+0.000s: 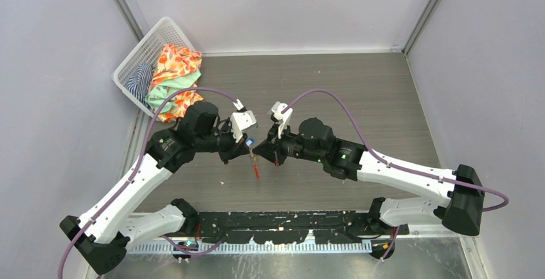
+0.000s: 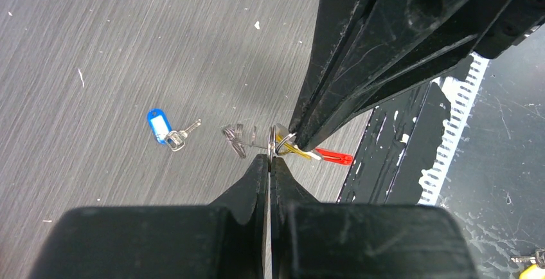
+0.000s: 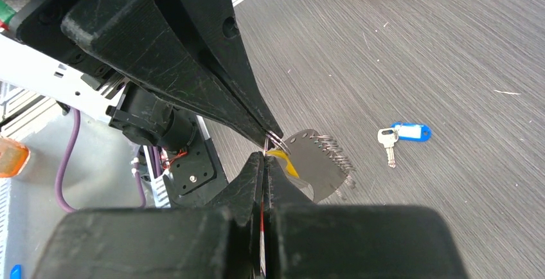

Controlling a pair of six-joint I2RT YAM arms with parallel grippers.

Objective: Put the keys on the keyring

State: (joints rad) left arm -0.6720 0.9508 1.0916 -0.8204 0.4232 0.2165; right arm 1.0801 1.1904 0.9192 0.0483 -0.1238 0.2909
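Note:
The keyring hangs above the table between both grippers, its metal ring [image 2: 277, 140] at their tips and its red oval tag [image 2: 335, 157] pointing down [image 1: 257, 170]. My left gripper [image 2: 270, 159] is shut on the ring. My right gripper [image 3: 265, 157] is shut too, with the red tag showing between its fingers. The yellow-headed key [image 3: 285, 161] sits right at the ring; I cannot tell whether it is threaded on. The blue-headed key [image 2: 161, 128] lies loose on the table beyond the grippers [image 3: 403, 132].
A white basket [image 1: 138, 57] holding bright clothes [image 1: 173, 73] leans at the back left corner. The black base plate [image 1: 283, 224] with both arm mounts runs along the near edge. Grey walls enclose the table on three sides.

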